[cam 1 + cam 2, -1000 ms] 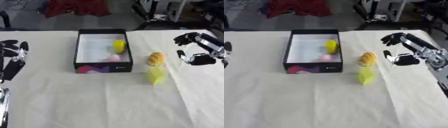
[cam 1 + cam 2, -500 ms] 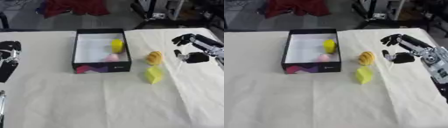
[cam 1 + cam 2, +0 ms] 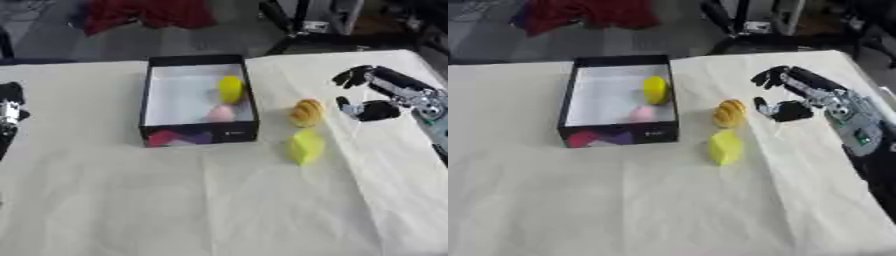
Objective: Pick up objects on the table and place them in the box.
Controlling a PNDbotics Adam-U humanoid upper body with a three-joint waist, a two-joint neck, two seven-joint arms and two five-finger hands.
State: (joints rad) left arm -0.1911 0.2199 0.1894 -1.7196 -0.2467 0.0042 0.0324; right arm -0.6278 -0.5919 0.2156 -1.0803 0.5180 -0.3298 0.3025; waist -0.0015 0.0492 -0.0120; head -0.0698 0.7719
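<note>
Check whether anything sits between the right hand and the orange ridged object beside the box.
Nothing visible does. The right hand hangs open just right of the orange ridged object, with only bare tablecloth in the gap. The yellow-green block lies nearer the camera, off that line. The box is on the object's far side.

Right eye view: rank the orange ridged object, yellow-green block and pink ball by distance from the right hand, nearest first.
From the right hand:
1. Orange ridged object, just to its left on the cloth.
2. Yellow-green block, nearer the robot.
3. Pink ball, inside the black box.

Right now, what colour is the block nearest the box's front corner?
Yellow-green block, best seen in the right eye view.
</note>
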